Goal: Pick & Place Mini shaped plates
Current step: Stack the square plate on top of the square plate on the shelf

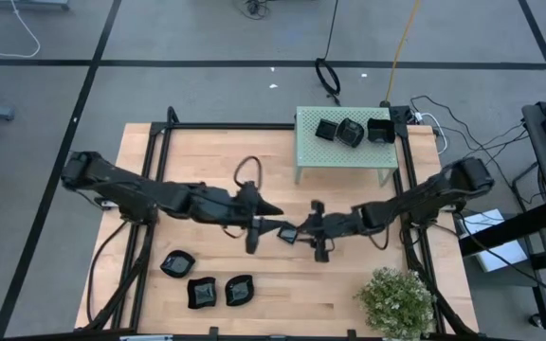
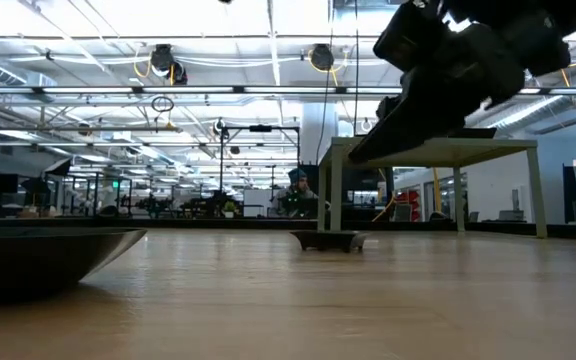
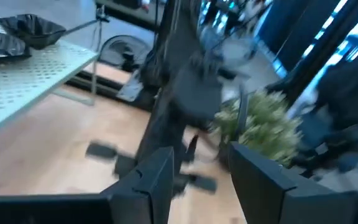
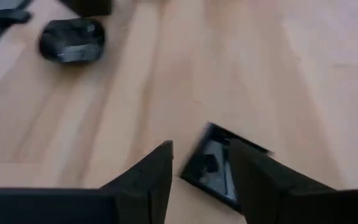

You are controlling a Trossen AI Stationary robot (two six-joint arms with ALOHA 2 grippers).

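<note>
While both grippers meet at table centre, a square plate lies between them: left gripper spread, apparently just released; right gripper spread around it, seemingly poised to take it toward the stand.

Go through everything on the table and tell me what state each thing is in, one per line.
Left gripper: open, empty.
Right gripper: open, over square black plate lying flat on table.
Three black plates: on wooden table.
Three black plates: on pale green perforated stand.
Green plant: upright.
</note>
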